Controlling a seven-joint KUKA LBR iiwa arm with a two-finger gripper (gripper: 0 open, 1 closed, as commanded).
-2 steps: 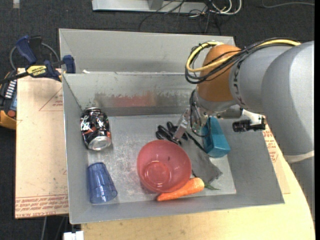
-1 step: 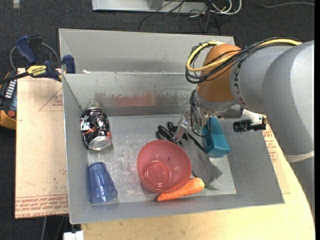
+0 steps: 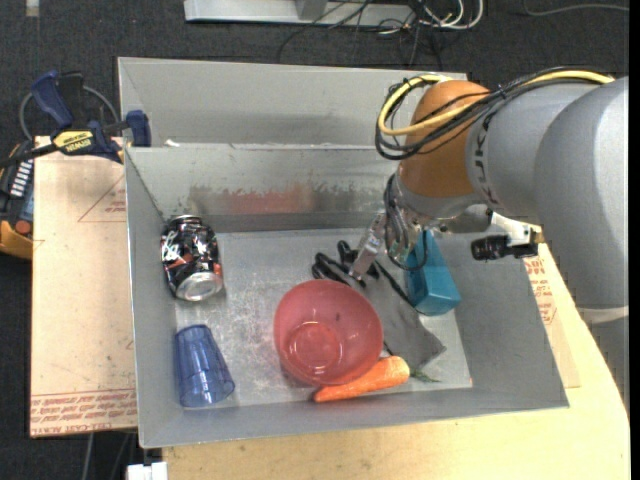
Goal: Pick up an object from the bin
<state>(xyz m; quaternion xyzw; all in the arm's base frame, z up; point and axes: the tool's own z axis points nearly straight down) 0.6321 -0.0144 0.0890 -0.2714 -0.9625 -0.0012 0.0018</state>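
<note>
A blue-green block (image 3: 436, 286) stands at the far right of the bin (image 3: 250, 183). It looks hard, with flat sides. Just left of it lies a thin black looped thing (image 3: 335, 266), maybe scissor handles. The gripper (image 3: 385, 248) hangs low between these two, partly hiding the block's top. I cannot tell if its grip is apart or together, and nothing can be seen held in it.

I think this is the reaching step, with no pick made yet. Next it likely needs to line up on one thing, close on it, then lift straight up.

Nearer lie a flat grey piece (image 3: 414, 338), a round smooth pink bowl (image 3: 345, 313) and a long orange carrot (image 3: 362, 379) touching the bowl. Well apart on the left are a shiny dented can (image 3: 190, 258) and a see-through blue cup (image 3: 202, 366), both on their sides.
</note>
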